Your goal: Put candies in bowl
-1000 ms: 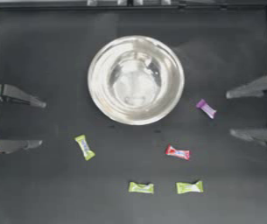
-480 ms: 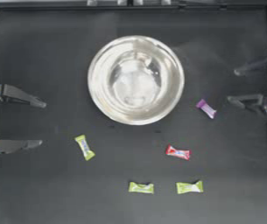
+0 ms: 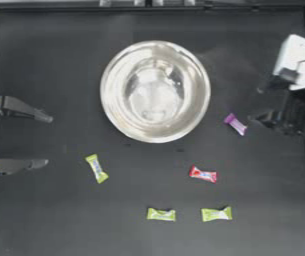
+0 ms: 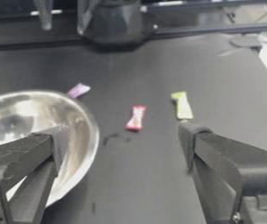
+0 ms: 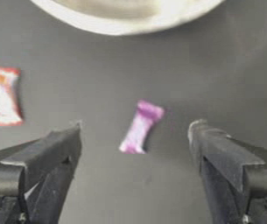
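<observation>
- The right tool (image 3: 261, 105) has swung in from the desk's right edge and now hangs just beside the purple candy (image 3: 235, 124), its jaws spread wide and empty.
- A second ago that arm sat parked at the side; now its wrist camera looks down on the purple candy (image 5: 140, 127), which lies in the gap between the two jaws, so the first pick looks to be lined up.
- The candy itself has not budged: it lies flat on the desk (image 3: 54, 60), a little to the right of the bowl (image 3: 155, 91) and apart from its rim.
- The bowl stays put near the middle, and nothing shows inside it yet.
- The red-and-white candy (image 3: 203, 174) lies below the bowl, with two green candies (image 3: 161, 214) (image 3: 217, 214) side by side nearer the front edge and a third green candy (image 3: 96, 168) off to the left.
- The left tool (image 3: 44, 141) waits at the left edge, jaws wide, holding nothing, unmoved.
- All five candies remain on the desk, so the task has barely begun; a descent and a close on the purple one looks like the next call.
</observation>
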